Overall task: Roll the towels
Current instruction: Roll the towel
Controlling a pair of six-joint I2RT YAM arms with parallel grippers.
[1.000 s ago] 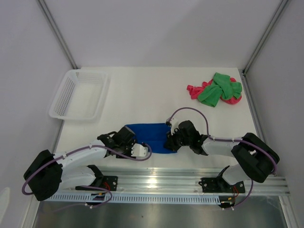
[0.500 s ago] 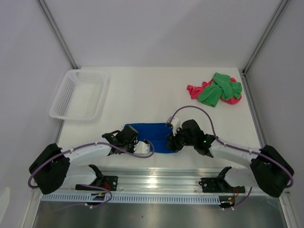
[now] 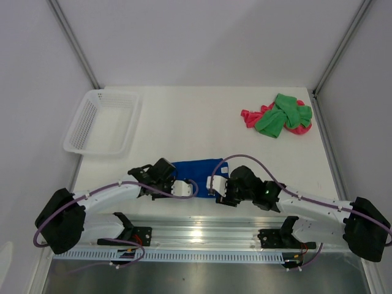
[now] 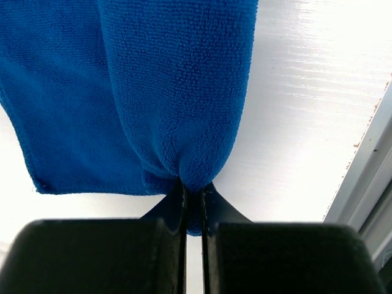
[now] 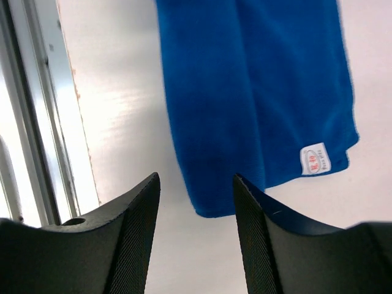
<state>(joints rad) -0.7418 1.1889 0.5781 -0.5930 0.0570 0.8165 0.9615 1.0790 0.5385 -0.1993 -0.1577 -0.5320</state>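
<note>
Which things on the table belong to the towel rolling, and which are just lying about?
Part of the job:
- blue towel, its folded end pinched by the left gripper; the right gripper is open over the other end
- green towel, heaped on the pink-red towel, far right

Lying about:
- white mesh basket, far left

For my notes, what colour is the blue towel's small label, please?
White label with red print; right wrist view shows it best.

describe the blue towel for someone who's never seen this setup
On the white table, look at the near edge between the left arm and right arm. The blue towel lies there, partly rolled. It alone is blue; the green towel and pink towel are heaped at the far right.
</note>
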